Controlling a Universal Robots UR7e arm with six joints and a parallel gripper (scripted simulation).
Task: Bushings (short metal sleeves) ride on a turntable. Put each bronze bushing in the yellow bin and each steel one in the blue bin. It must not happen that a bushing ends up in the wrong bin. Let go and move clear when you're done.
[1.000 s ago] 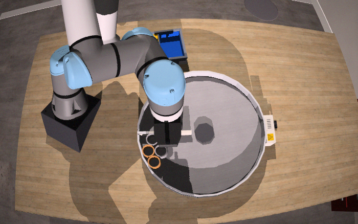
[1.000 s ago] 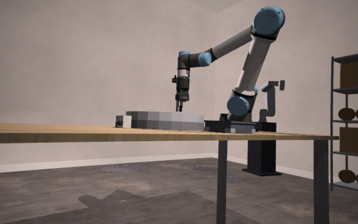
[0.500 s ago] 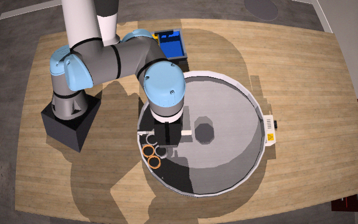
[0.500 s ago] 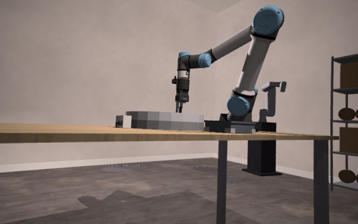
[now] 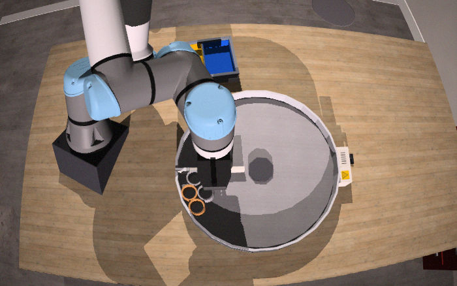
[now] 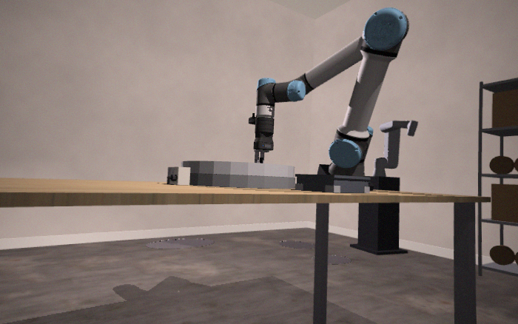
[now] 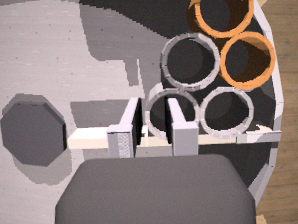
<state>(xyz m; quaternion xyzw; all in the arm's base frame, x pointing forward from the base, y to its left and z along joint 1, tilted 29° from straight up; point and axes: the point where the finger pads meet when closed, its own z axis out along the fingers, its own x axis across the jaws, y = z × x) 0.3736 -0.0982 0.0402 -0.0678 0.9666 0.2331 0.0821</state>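
Claw (image 5: pixel 213 172) (image 6: pixel 259 160) (image 7: pixel 153 111): hovering released, fingers standing parted
Steel bushings (image 5: pixel 187 177) (image 7: pixel 216 62): lying on the turntable (image 5: pixel 286 134) (image 6: pixel 237 180) (image 7: pixel 45 60), toward the counter's (image 5: pixel 387 134) (image 6: pixel 244 198) (image 7: pixel 289 150) left edge from above
Bronze bushings (image 5: pixel 183 192) (image 7: pixel 247 85): resting beside them
Blue bin (image 5: pixel 219 63): sitting near the top edge

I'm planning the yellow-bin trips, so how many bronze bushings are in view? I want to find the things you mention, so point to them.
2. One bronze bushing (image 5: pixel 182 192) (image 7: pixel 223 69) sits near the turntable's rim; another (image 5: pixel 190 212) touches it, farther from the gripper (image 7: pixel 154 114). The yellow bin is partly hidden.

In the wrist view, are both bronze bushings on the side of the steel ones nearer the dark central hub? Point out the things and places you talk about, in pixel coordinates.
No, the orange-toned pair (image 7: pixel 271 60) sits on the rim side.
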